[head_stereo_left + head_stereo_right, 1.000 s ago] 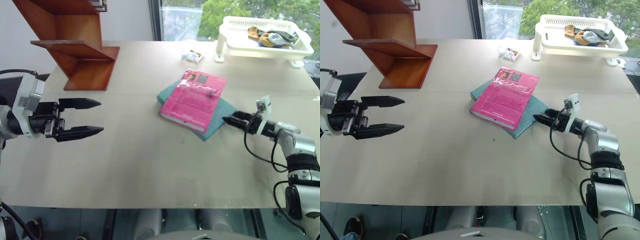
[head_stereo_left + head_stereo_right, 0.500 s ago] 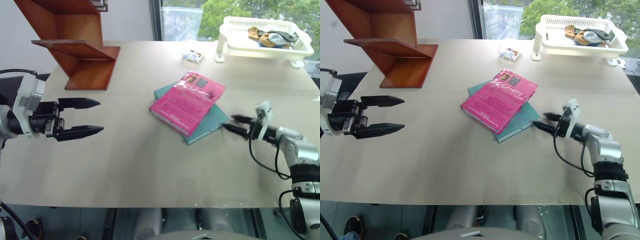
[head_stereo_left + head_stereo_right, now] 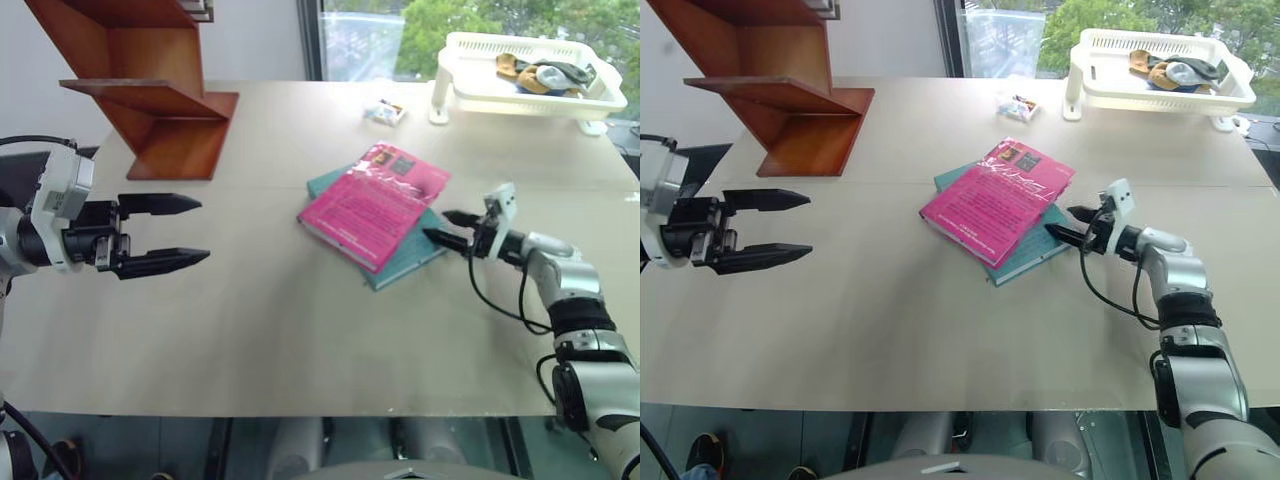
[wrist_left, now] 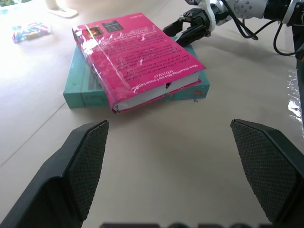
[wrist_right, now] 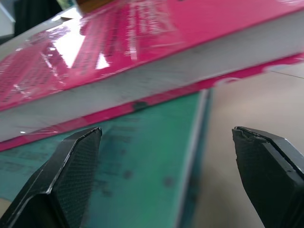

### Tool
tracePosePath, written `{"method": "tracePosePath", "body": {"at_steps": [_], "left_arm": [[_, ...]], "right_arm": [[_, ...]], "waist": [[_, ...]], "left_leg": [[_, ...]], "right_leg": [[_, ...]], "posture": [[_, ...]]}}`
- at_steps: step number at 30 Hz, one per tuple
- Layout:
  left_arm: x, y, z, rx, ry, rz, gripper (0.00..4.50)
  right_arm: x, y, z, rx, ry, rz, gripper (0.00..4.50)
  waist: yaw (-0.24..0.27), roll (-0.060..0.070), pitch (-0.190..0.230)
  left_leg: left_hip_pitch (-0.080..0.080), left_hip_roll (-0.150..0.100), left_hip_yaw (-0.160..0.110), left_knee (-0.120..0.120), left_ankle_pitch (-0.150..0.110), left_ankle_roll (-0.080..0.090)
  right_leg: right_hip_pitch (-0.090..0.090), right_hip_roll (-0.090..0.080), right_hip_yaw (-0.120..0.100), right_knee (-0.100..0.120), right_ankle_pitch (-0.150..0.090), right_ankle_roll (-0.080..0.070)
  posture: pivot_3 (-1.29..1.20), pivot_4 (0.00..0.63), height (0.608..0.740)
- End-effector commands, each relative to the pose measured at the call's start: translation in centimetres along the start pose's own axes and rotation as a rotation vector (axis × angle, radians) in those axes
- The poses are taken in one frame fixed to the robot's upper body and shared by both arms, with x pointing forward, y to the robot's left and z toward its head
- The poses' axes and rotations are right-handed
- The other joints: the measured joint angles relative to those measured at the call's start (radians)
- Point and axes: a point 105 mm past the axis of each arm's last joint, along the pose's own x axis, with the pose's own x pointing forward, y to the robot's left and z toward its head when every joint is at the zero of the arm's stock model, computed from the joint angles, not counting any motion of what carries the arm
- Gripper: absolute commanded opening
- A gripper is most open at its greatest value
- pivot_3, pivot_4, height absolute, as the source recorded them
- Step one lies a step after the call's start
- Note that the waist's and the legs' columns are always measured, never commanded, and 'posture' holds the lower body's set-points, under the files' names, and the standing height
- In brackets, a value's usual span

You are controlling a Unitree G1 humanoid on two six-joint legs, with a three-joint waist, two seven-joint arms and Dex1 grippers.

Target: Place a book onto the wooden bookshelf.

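The book [image 3: 375, 203], a glossy magenta-pink paperback, lies flat and askew on a teal-green book [image 3: 408, 256] in the middle of the table. My right gripper [image 3: 437, 226] is open at the stack's right edge. In the right wrist view its fingers [image 5: 61, 171] straddle the teal cover [image 5: 142, 156] and face the pink book's page edge [image 5: 156, 80]. My left gripper [image 3: 203, 230] hangs open over the table's left side, well clear of the books. The wooden bookshelf [image 3: 150, 95], a reddish-brown zigzag of boards, stands at the far left corner.
A white basket rack [image 3: 530, 85] holding a few items stands at the far right corner. A small packet [image 3: 385, 112] lies to its left. The beige table [image 3: 280, 330] stretches bare between the left gripper and the books.
The two books slid left and turned a little as the right gripper pushed them. The right gripper then drew back, rolled and came in again to their right edge. The left gripper stayed still.
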Motion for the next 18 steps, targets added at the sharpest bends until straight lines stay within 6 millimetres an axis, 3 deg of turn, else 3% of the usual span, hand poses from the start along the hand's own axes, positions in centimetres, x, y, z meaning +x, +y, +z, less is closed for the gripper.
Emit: {"method": "tracePosePath", "body": {"at_steps": [1,9,18], "left_arm": [[-0.6,-0.1,1.2,0.058,-0.008,0.029,4.44],[-0.8,0.1,1.2,0.059,0.000,0.042,4.44],[-0.7,-0.2,1.1,0.049,0.002,0.040,4.44]], "right_arm": [[0.6,2.1,-1.0,-0.032,0.040,0.141,4.50],[0.5,4.7,-2.5,-0.080,0.160,0.364,4.50],[-1.8,6.9,-3.6,-0.091,0.248,0.506,4.50]], "waist": [[0.001,0.000,0.000],[0.001,-0.001,0.000],[0.007,-0.001,0.000]], "left_leg": [[0.000,0.000,0.000,0.000,0.000,0.000],[0.000,0.000,0.000,0.000,0.000,0.000],[-0.001,0.000,-0.001,0.000,0.000,0.000]], "right_leg": [[0.000,0.000,0.000,0.000,0.000,0.000],[0.000,0.000,0.000,0.000,0.000,0.000],[0.000,-0.001,-0.001,0.000,0.000,0.000]], "posture": [[0.00,0.150,0.740],[0.00,0.150,0.740],[0.00,0.150,0.740]]}}
